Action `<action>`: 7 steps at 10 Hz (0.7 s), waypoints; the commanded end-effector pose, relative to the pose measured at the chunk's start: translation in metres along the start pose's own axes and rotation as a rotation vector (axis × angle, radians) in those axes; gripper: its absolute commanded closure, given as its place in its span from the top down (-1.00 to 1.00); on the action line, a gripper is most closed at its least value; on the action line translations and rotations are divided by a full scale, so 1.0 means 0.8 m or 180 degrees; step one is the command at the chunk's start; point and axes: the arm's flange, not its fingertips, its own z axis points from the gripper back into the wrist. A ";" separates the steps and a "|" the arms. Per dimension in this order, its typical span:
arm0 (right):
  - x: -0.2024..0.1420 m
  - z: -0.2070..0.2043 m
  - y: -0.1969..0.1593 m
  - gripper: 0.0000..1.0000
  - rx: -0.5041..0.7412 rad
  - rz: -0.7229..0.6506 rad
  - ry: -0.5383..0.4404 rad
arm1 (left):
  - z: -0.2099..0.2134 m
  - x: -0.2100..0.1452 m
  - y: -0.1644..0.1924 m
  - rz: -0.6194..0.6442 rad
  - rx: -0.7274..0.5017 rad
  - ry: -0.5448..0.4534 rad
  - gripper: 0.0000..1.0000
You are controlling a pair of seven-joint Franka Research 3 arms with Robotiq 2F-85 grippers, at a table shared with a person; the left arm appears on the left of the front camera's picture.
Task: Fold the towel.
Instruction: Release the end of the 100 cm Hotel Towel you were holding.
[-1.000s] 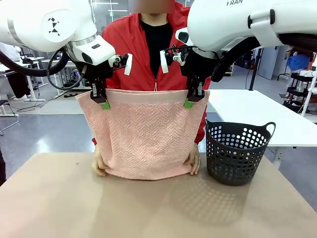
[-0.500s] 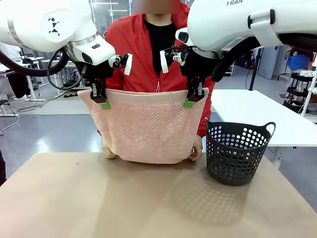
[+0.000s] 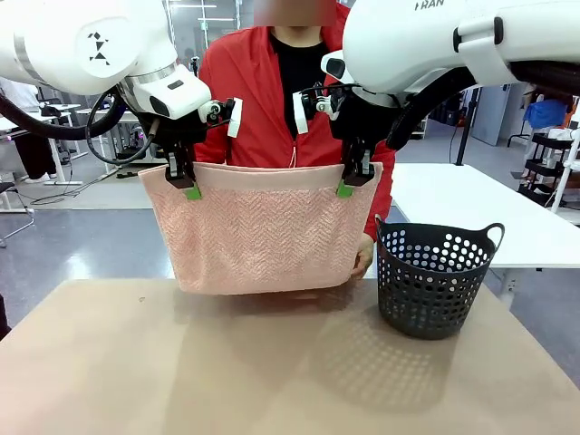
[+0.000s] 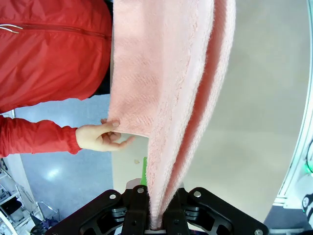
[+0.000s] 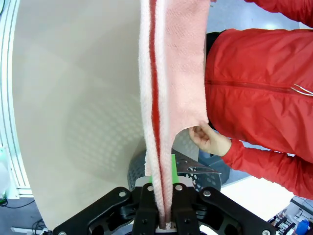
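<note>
The left gripper (image 3: 188, 181) is clamped tight on the upper left corner of the light salmon-pink herringbone terry towel (image 3: 263, 231), its green pads pinching the paler hem band. The white arm comes in from the upper left with the fingers pointing down at a slant, well above the tan table (image 3: 272, 381). In the left wrist view the towel hangs away from the fingers in two layers. A person's hand at the end of a red sleeve (image 4: 98, 137) pinches the lower corner of the layer on the person's side.

The top edge runs level and fairly taut between the two grippers. The bottom fold hangs low over the far part of the table; whether it touches cannot be told. Bare table lies in front of it.

The right gripper (image 3: 349, 179) is likewise closed hard on the upper right corner, fingers pointing down. The person's other hand (image 5: 208, 138) holds the lower corner of the rear layer on that side. A black perforated plastic basket with two handles (image 3: 435, 281) stands on the table near the towel's right edge, apart from it.
</note>
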 end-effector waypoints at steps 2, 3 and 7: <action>-0.002 0.003 -0.001 -1.00 -0.0031 0.0011 0.0018 | 0.002 -0.002 0.001 0.0001 0.0024 0.0022 -1.00; -0.002 0.003 -0.001 -1.00 -0.0031 0.0011 0.0018 | 0.002 -0.002 0.001 0.0001 0.0024 0.0022 -1.00; -0.002 0.003 -0.001 -1.00 -0.0031 0.0011 0.0018 | 0.002 -0.002 0.001 0.0001 0.0024 0.0022 -1.00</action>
